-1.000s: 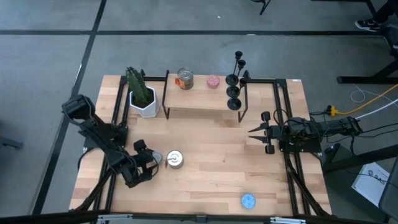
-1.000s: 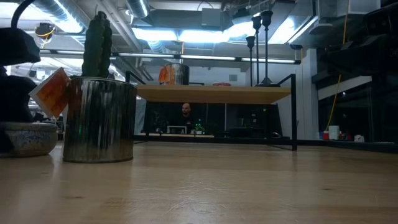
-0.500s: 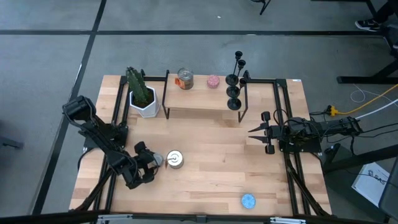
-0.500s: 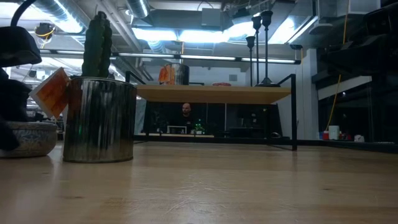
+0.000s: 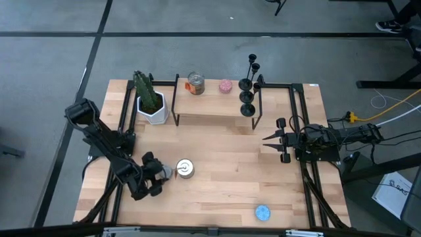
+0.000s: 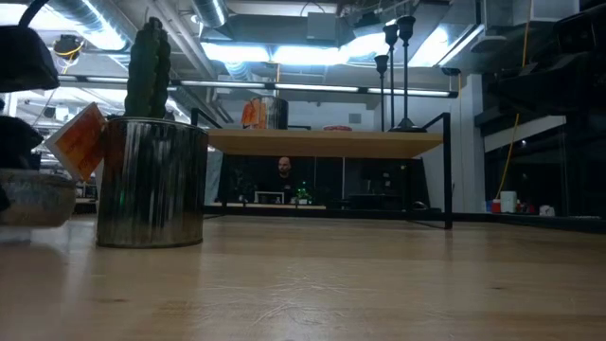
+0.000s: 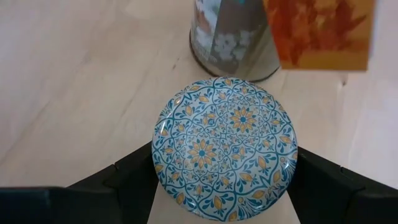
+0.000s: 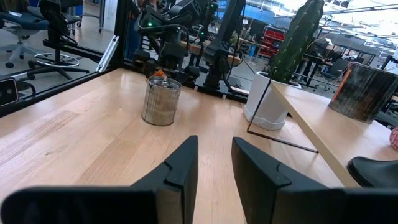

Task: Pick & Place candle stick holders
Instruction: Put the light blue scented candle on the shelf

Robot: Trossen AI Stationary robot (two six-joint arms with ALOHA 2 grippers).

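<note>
I see wide bare wood across the middle of the bench [image 5: 223, 178], between my left gripper [image 5: 158, 179] at lower left, clamped on a patterned round dish [image 7: 225, 147] beside a silver tin [image 5: 185, 168], and my right gripper [image 5: 271, 140] at the right edge, fingers slightly apart and empty. The candle stick holders [image 5: 248, 85] stand clustered at the right end of the raised shelf [image 5: 210, 102] in the upper middle of the frame, at the far end from a potted cactus [image 5: 150, 99]. Grey floor surrounds the bench, and the low view shows a person [image 6: 283, 173] far behind.
</note>
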